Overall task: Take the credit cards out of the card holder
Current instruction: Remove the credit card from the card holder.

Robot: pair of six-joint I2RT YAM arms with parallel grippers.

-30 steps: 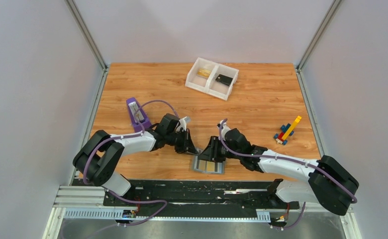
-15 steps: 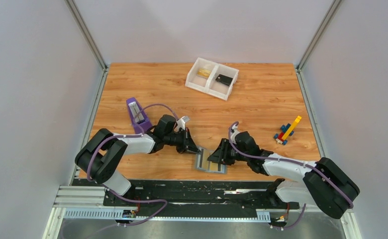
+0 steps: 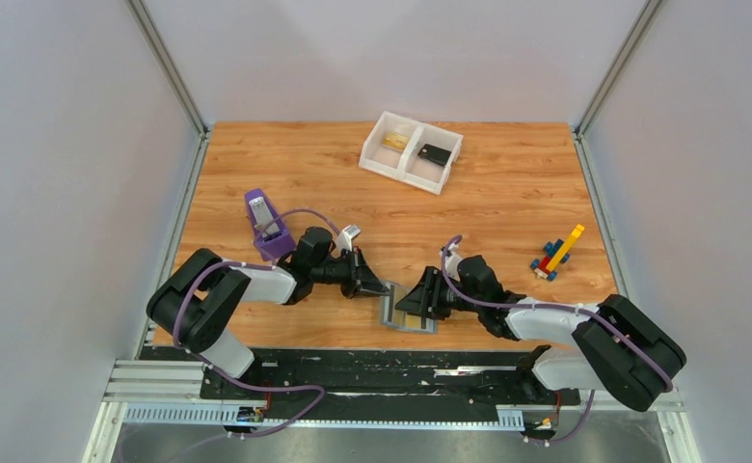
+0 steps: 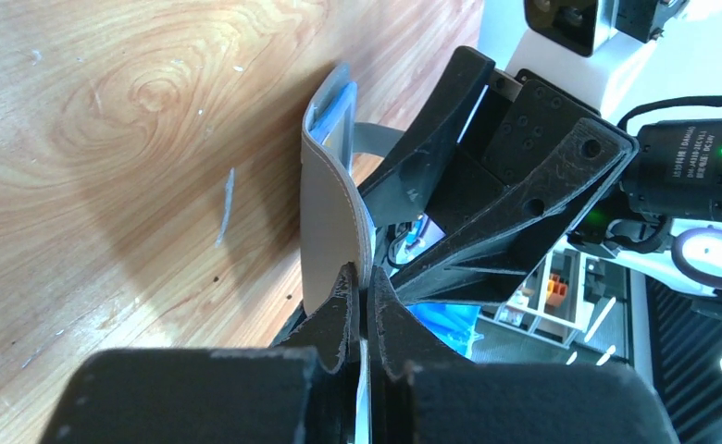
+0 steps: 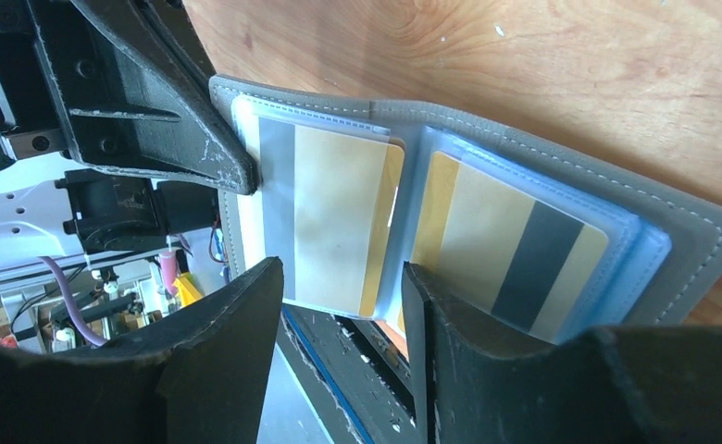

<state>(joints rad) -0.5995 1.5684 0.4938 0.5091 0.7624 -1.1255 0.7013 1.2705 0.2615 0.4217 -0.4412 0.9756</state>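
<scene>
The grey card holder (image 3: 398, 315) lies open near the table's front edge. My left gripper (image 3: 380, 288) is shut on its left panel, which stands tilted up in the left wrist view (image 4: 331, 222). In the right wrist view the card holder (image 5: 700, 227) shows two gold credit cards in clear sleeves, one on the left (image 5: 339, 217) and one on the right (image 5: 487, 236). My right gripper (image 5: 342, 268) is open and empty, its jaws on either side of the left card's near edge. It hovers over the card holder in the top view (image 3: 416, 297).
A white two-compartment tray (image 3: 389, 160) at the back holds a small black piece (image 3: 435, 152) and a yellowish item (image 3: 395, 140). A purple object (image 3: 264, 222) stands by the left arm. Toy bricks (image 3: 557, 253) lie at the right. The black rail runs along the front edge.
The right gripper shifted a little to the right, still over the card holder. The left gripper kept its grip and rose slightly, tilting the panel up.
</scene>
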